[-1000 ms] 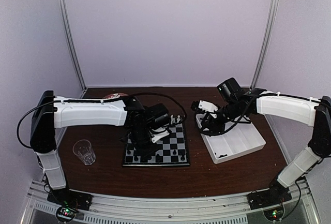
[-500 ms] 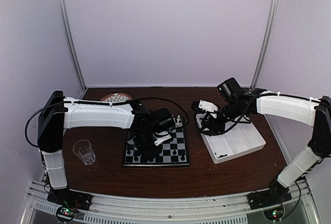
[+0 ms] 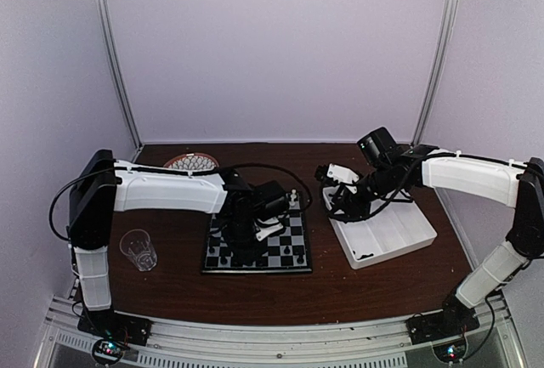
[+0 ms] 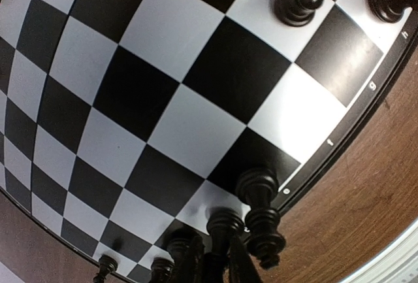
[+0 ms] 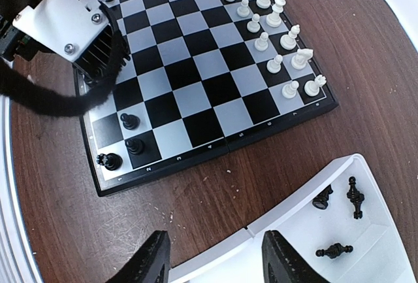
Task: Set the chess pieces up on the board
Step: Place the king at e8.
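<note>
Left arm shifts further over chessboard (image 3: 291,234), patterned plate (image 3: 191,162) now uncovered. Left gripper (image 4: 219,266) narrow on black piece (image 4: 225,223) at edge row. We judge placing step; next, upright release. Right gripper (image 5: 215,263) wide, empty, above tray (image 5: 307,191).

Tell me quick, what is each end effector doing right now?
Left end effector: closed on a black chess piece.
Right end effector: open, holding nothing.
</note>
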Available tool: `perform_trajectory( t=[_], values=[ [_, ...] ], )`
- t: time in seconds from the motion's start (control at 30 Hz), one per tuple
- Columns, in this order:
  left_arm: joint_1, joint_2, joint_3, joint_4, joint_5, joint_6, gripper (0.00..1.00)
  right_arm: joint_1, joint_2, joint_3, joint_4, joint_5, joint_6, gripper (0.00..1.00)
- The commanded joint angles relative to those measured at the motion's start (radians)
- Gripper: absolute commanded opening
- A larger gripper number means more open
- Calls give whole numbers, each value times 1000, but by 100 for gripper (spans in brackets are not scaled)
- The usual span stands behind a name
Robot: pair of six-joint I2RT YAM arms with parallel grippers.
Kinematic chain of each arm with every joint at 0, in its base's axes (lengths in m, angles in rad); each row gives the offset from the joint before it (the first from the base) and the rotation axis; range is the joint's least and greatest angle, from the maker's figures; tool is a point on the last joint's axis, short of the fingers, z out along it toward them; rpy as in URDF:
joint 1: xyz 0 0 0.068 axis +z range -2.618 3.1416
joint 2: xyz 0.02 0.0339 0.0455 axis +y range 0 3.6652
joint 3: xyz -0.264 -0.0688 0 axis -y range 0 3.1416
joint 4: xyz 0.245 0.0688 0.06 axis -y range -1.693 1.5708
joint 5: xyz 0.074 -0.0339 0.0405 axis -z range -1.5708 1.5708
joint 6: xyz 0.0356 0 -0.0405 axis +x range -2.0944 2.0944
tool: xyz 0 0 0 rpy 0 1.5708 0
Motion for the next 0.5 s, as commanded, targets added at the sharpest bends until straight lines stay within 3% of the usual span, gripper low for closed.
perform_trajectory(
  t=[0.0, 0.13, 0.47],
  values=[
    [8, 14, 26, 20, -22, 7, 9, -7, -1, -13, 6, 2, 4, 52],
    [9, 19, 26, 19, -24, 6, 11, -7, 1, -13, 7, 1, 4, 52],
    [9, -8, 34, 18, 2, -5, 33, -7, -1, -12, 6, -1, 7, 52]
  ],
)
